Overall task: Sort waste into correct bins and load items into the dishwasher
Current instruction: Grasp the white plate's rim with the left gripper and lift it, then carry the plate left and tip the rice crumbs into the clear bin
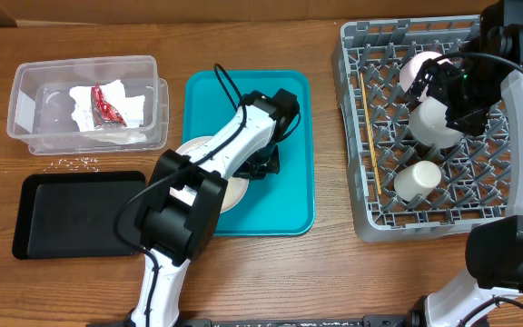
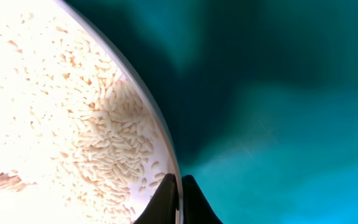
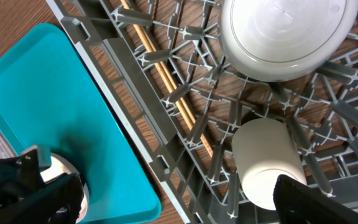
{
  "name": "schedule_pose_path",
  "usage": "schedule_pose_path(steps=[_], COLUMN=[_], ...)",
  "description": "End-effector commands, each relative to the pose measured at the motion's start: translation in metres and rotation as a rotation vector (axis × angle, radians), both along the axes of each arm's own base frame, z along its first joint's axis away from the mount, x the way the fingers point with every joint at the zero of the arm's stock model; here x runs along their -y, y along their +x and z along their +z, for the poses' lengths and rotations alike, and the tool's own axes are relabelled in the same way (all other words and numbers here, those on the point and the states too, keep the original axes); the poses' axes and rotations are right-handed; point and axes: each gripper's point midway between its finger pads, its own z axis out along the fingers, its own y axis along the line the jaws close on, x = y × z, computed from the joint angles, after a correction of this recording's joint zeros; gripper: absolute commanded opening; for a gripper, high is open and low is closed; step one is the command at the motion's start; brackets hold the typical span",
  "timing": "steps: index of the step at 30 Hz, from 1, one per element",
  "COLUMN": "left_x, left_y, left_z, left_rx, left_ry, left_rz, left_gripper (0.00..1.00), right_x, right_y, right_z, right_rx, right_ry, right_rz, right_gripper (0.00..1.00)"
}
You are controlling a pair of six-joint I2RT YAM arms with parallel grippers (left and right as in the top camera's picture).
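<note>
Left pincer [image 2: 180, 202]: was clenched on rim of pink plate [image 2: 55, 112], rice [image 2: 114, 155] just beside.
Pink plate: lay on teal tray [image 2: 278, 124].
Right pincer [image 1: 442, 89]: was released, above bowl [image 1: 434, 125] in dish rack [image 1: 360, 136].

The pale pink plate [image 1: 198, 149] sat on the teal tray [image 1: 289, 118], large and round. It was strewn with whitish rice grains [image 2: 110, 149] and a few brownish crumbs, and its rim was pinched between the closed fingers of the left gripper [image 2: 180, 199]. More loose grains [image 1: 78, 163] lay on the table between the clear tub [image 1: 143, 65] and the shallow black tray [image 1: 80, 213]. Inside the tub sat crumpled white napkins [image 1: 133, 107] and the small red wrapper [image 1: 107, 104].

In the grey pegged dish rack [image 1: 357, 182], the wooden chopsticks [image 1: 368, 118] lay along the left side. The grey-white bowl [image 1: 434, 125] rested mouth-down, and the small white cup [image 1: 418, 182] lay on its side just beside it. The small pink dish [image 1: 417, 65] showed behind the bowl — mostly hidden.
</note>
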Motion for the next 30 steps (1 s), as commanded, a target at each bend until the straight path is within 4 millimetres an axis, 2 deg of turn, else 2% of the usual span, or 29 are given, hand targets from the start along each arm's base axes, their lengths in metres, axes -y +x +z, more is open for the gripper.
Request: schedule_pose_path(steps=[1, 19, 27, 30], left_x=[0.003, 0.010, -0.005, -0.005], left_y=[0.011, 0.025, 0.041, 0.049], left_z=[0.007, 0.070, 0.106, 0.120], left_rx=[0.026, 0.057, 0.147, 0.181], left_ry=[0.006, -0.008, 0.084, 0.088], left_rz=[-0.004, -0.031, -0.047, -0.089], left_gripper=[0.04, 0.04, 0.04, 0.04], right_x=[0.002, 0.002, 0.002, 0.002], right_y=[0.002, 0.002, 0.002, 0.002], right_z=[0.013, 0.013, 0.013, 0.013], right_rx=[0.044, 0.044, 0.044, 0.044], right_ry=[-0.001, -0.001, -0.001, -0.001], right_rz=[-0.007, -0.007, -0.007, -0.007], right_gripper=[1.00, 1.00, 1.00, 1.00])
